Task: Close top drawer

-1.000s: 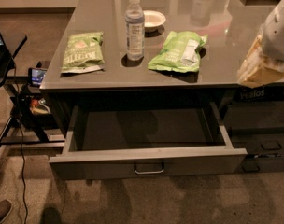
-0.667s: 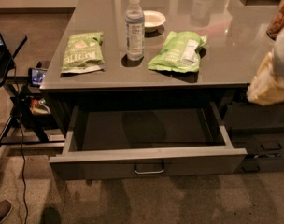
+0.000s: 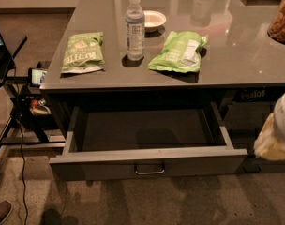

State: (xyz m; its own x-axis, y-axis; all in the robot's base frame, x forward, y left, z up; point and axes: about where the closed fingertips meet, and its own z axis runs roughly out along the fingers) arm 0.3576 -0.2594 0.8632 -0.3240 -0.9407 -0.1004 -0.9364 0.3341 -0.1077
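Observation:
The top drawer (image 3: 147, 162) stands pulled far out under the grey counter (image 3: 241, 55). Its inside (image 3: 142, 128) is empty and dark. A small metal bar handle (image 3: 149, 169) sits in the middle of its front panel. My gripper (image 3: 277, 131) shows as a pale white and yellowish shape at the right edge, beside the drawer's right front corner and a little above the panel. It does not touch the drawer.
On the counter lie two green chip bags (image 3: 83, 52) (image 3: 178, 51), a water bottle (image 3: 135, 26), a white bowl (image 3: 153, 19) and a snack jar (image 3: 282, 20). A black stand with cables (image 3: 18, 102) is at the left. A shoe (image 3: 1, 212) is at the bottom left.
My gripper has dropped from counter height at the right down to beside the drawer's right front corner. The drawer has not moved.

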